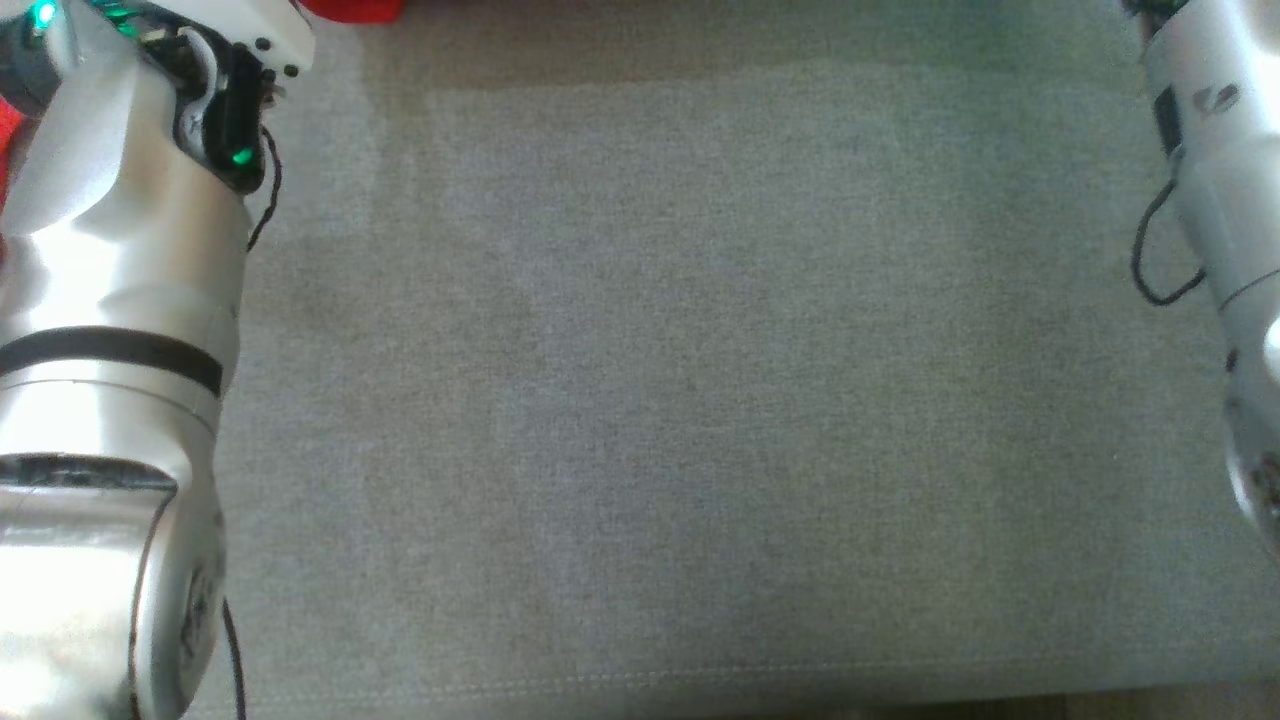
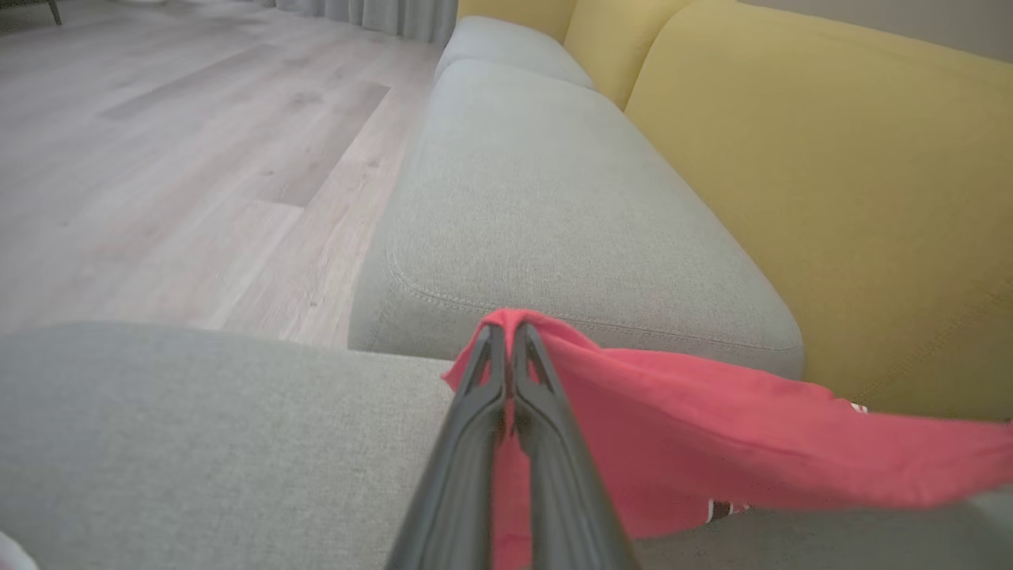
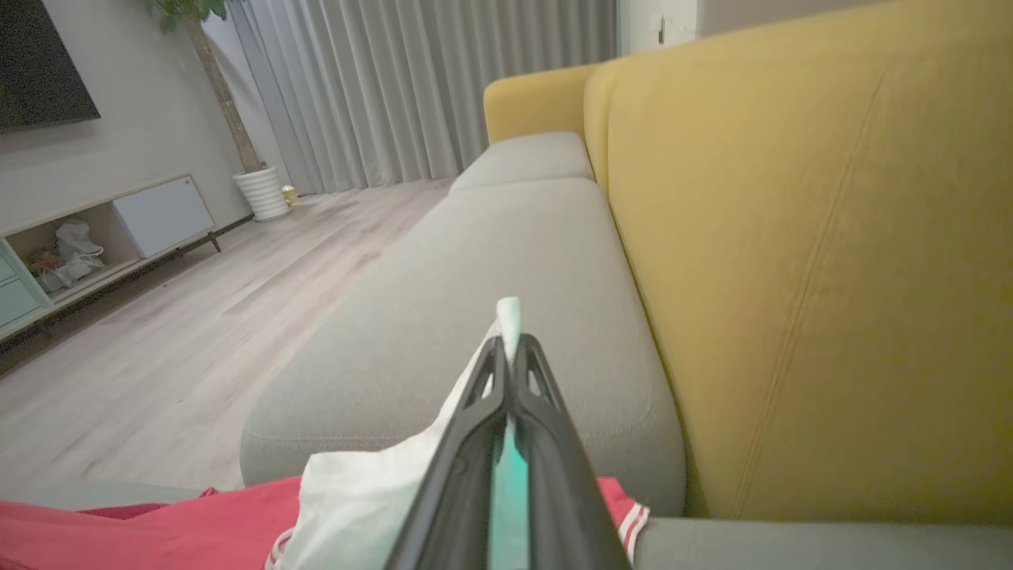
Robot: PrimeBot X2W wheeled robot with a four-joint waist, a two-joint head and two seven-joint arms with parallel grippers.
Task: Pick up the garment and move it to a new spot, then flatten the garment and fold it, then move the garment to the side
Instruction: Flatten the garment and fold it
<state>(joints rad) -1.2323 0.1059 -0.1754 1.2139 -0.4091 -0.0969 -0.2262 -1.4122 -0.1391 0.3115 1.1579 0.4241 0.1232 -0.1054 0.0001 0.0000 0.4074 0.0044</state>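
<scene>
Closest up, my left gripper (image 2: 507, 331) has its jaws pinched together on a red fold of the garment (image 2: 712, 451), with cloth poking just past the tips. Same on the other side: my right gripper (image 3: 508, 342) is clamped tight on a thin pale edge of the garment (image 3: 356, 507), and only a sliver shows past the tips. Garment hangs between the two, red body with a white part and striped trim, over the grey seat cushion (image 2: 554, 198) and near the yellow backrest (image 2: 831, 198). Can't tell if its low parts touch the cushion. In the head view the garment (image 1: 350, 8) looks like just a red sliver at the top edge, with bare seat cushion (image 1: 700, 380) between my left forearm (image 1: 110, 300) and right forearm (image 1: 1220, 200). Risks, my guess: the right pinch is shallow, so pulling the arms apart to stretch the cloth could yank that edge out and drop one side. Slack cloth may land bunched or doubled under, making flattening harder. Setting it too near the front edge could let it slide to the wood floor (image 2: 158, 158). Swinging close to the backrest could drag the cloth.
</scene>
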